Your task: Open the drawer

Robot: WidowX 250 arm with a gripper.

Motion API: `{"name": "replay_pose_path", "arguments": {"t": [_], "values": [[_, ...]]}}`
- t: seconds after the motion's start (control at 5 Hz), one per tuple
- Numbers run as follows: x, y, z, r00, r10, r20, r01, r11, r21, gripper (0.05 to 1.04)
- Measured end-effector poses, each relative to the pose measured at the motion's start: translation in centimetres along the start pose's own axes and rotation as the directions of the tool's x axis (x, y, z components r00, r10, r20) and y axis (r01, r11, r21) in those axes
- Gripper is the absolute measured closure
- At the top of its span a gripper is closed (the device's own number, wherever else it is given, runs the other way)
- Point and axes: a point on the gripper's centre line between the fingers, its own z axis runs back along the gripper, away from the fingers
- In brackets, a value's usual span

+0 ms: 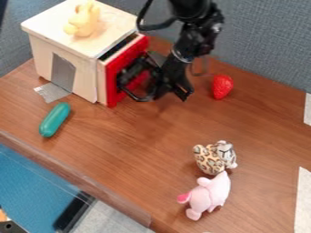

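Down at the drawer's red front (126,63), I had the pincer (157,87) hanging low over the bench (142,136), close against the outer face. Whether it was released, clenched or grasping anything, I could not tell from my end. The drawer (119,47) stood partly out of its pale wooden cabinet (63,59), a dark slot showing along the top behind the red panel. A red strawberry (222,86) sat near the arm, on the side away from the cabinet. On the cabinet's top I saw a yellow toy (84,20), and at its foot a piece of grey tape (52,92) stuck to the bench. A teal, rounded, elongated toy (54,119) lay apart from the cabinet, nearer the bench's front edge. Farther off, toward the lower right of my view, a leopard-spotted toy (209,159) was just beside a pink plush toy (209,193). Behind everything rose a blue-grey partition (261,41)
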Motion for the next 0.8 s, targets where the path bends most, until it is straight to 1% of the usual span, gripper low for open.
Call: {"name": "replay_pose_path", "arguments": {"t": [0.4,0.6,0.8], "values": [[-0.2,-3.3,1.3,0.999,-0.047,0.013,0.047,0.998,-0.043,0.944],[0.0,-5.8,3.0,0.997,-0.074,0.021,0.075,0.995,-0.07,0.944],[0.6,-7.5,4.4,0.99,-0.133,0.053,0.137,0.988,-0.076,0.944]]}}
